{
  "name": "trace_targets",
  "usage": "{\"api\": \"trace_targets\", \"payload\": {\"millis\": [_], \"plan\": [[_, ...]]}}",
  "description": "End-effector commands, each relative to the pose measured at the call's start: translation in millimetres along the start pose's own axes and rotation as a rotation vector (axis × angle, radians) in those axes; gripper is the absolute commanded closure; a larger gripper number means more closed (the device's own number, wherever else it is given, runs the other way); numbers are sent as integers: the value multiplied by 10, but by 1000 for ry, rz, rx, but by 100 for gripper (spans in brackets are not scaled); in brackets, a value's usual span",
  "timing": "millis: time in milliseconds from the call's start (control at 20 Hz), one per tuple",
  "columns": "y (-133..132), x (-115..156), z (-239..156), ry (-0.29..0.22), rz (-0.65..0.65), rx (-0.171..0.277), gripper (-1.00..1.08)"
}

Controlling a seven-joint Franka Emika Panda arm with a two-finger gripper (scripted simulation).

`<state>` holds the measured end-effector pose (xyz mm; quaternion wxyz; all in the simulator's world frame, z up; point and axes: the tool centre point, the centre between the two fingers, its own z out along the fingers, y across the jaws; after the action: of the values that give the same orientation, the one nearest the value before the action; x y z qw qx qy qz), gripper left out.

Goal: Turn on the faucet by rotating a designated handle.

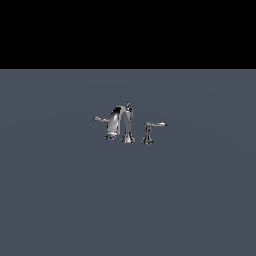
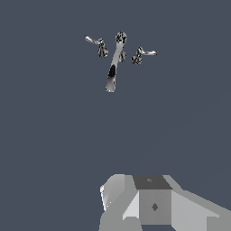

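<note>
Exterior view: faucet (image 1: 122, 125) alone on flat slate-grey floor (image 1: 128, 200), black backdrop (image 1: 128, 30) behind. Jaws' state cannot tell.

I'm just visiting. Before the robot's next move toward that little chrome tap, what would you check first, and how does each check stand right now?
1. Faucet found and upright: ok, it shows in both views.
2. Right lever picked out: ok, the handle points to the exterior view's left; the other lever points right.
3. Hand close to the handle: not ok, the wrist view shows a wide gap of bare floor between them.
4. Hand touching anything: ok, it touches nothing.
5. Hand open wide enough: cannot tell, only its grey body shows.
6. Handle already turned: cannot tell.
</note>
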<state>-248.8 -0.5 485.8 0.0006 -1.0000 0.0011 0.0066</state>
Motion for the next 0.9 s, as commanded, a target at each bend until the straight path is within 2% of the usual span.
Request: {"api": "trace_targets", "payload": {"millis": [0,450,850], "plan": [[0,0,0,0,0,0,108],[6,13,92,-36,-31,-15,108],[-3,45,100,-38,-23,-6,108]]}}
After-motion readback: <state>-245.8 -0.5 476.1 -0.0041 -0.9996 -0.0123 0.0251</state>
